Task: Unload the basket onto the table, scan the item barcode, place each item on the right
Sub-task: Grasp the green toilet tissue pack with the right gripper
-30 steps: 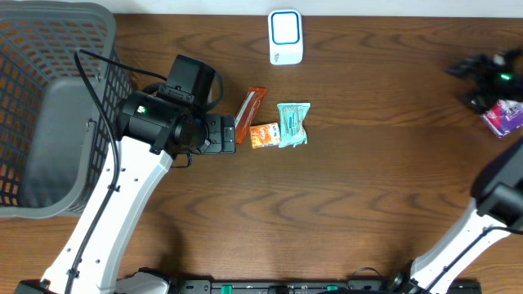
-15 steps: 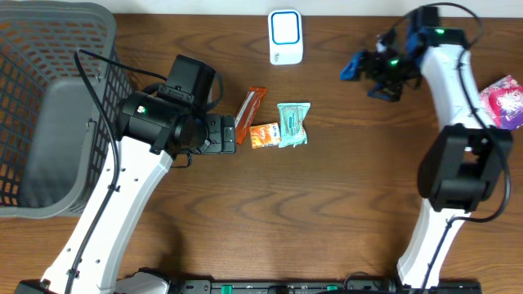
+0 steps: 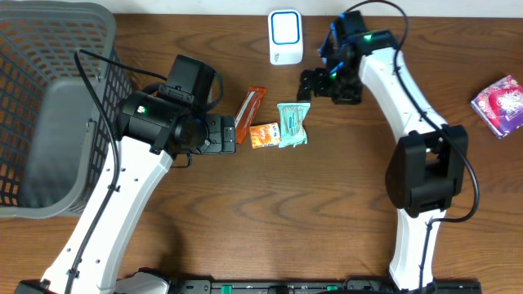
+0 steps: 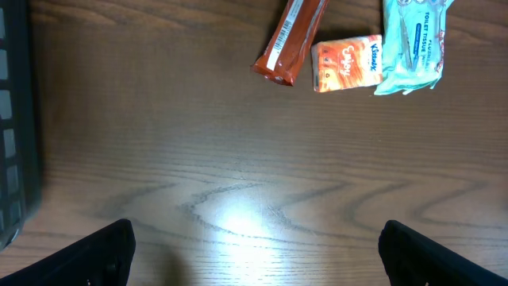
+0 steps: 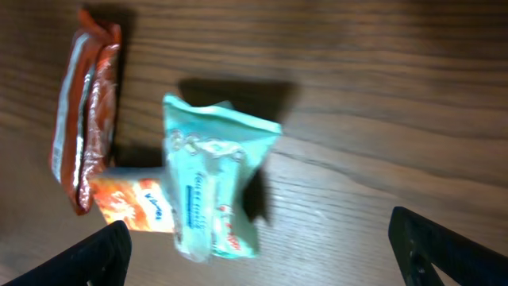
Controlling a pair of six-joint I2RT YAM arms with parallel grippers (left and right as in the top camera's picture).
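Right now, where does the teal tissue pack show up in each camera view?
Overhead: the teal tissue pack sits mid-table, below the white scanner.
Left wrist: the pack is in the top right corner.
Right wrist: the pack is left of centre.
Shared landmark: the small orange pack right beside it in all three.

Grey mesh basket (image 3: 33,57) at the left edge of the wooden table (image 3: 310,212), seemingly grey-lined inside.

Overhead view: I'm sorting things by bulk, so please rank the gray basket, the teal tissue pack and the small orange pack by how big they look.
1. gray basket, by far the largest
2. teal tissue pack
3. small orange pack, clearly the smallest
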